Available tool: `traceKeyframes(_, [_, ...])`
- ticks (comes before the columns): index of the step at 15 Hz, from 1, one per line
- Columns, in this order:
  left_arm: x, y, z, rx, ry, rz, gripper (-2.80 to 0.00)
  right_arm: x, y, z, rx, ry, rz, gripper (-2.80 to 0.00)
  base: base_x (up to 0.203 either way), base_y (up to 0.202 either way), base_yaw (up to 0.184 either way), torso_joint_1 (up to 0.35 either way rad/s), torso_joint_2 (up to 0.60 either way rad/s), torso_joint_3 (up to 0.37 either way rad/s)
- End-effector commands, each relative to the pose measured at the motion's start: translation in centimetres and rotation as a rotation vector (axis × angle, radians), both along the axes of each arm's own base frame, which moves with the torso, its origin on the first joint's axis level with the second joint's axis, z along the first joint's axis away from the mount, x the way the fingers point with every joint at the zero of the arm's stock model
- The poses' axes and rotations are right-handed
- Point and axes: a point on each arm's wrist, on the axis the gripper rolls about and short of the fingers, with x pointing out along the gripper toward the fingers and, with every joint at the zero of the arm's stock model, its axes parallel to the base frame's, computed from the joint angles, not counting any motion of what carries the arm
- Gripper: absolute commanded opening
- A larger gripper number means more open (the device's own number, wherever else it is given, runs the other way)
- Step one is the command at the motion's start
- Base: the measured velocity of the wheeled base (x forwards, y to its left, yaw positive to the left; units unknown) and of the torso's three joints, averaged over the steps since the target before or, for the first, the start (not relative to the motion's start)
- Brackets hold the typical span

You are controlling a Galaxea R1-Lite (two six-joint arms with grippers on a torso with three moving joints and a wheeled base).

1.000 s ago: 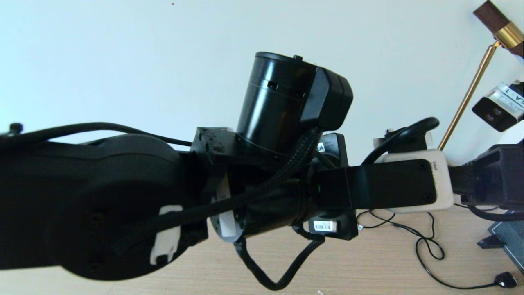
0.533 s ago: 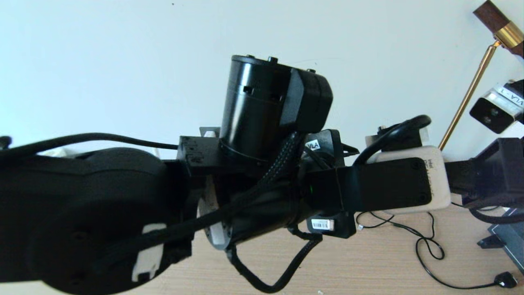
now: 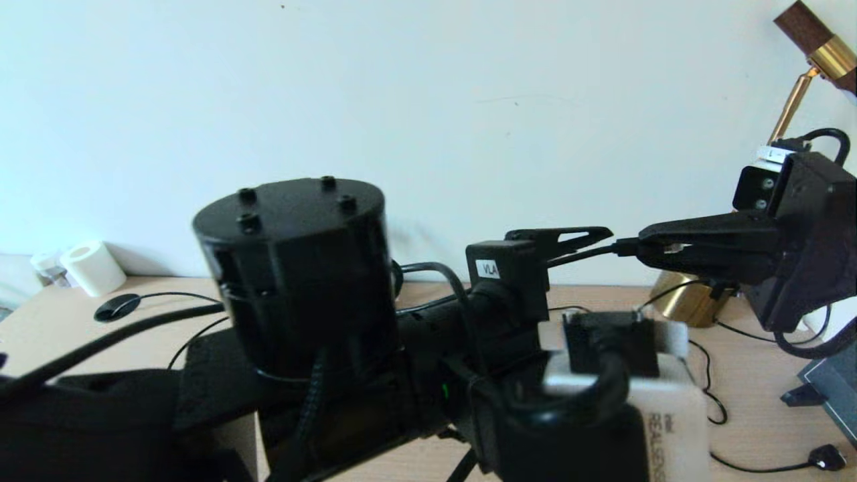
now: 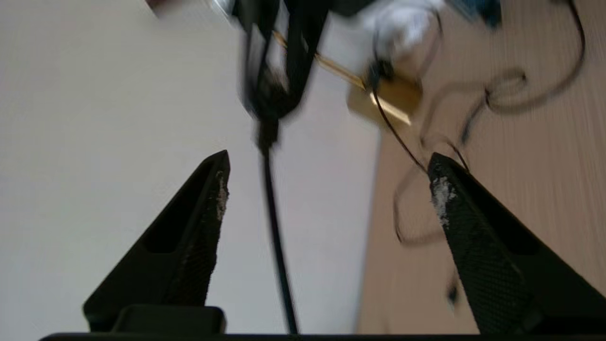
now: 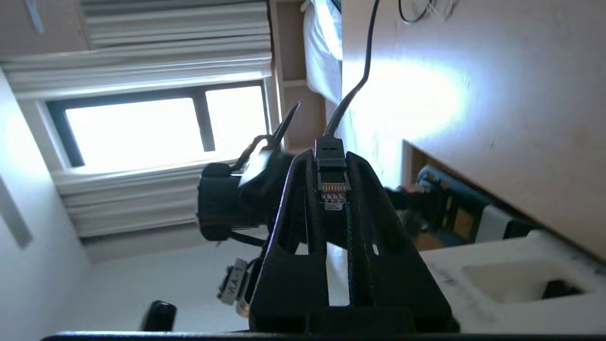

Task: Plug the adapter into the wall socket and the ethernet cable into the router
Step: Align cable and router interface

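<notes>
Wood desk point(image 3: 589, 428) against pale wall point(image 3: 428, 100)

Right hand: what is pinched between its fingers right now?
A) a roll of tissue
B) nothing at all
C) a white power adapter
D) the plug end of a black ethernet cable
D: in the right wrist view the right hand is shut on the ethernet cable, its clear plug with metal contacts showing between the fingers.

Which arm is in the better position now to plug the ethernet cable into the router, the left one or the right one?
Probably the right. The right gripper is shut on the ethernet cable, plug between its fingers. The left gripper is open and holds nothing. The router is not in view.
</notes>
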Motion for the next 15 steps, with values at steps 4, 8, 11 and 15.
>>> traceKeyframes(4, [1.0, 0.2, -1.1, -0.041, -0.164, -0.170, 0.00, 0.5, 0.2, -0.7, 0.003, 0.076, 0.046, -2.80, 0.000, 0.000, 0.000, 0.000, 0.00, 0.000])
traceKeyframes(8, [3.1, -0.5, -1.9, -0.084, -0.225, -0.222, 0.00, 0.1, 0.1, -0.5, 0.024, 0.109, 0.068, -2.80, 0.000, 0.000, 0.000, 0.000, 0.00, 0.000])
traceKeyframes(11, [3.9, -1.0, -2.2, -0.112, -0.279, -0.204, 0.00, -0.2, 0.1, -0.3, 0.030, 0.107, 0.078, -2.80, 0.000, 0.000, 0.000, 0.000, 0.00, 0.000])
traceKeyframes(15, [5.0, -1.8, -2.3, -0.115, -0.319, -0.188, 0.00, -0.6, 0.0, 0.0, 0.052, 0.134, 0.096, -2.80, 0.000, 0.000, 0.000, 0.000, 0.00, 0.000])
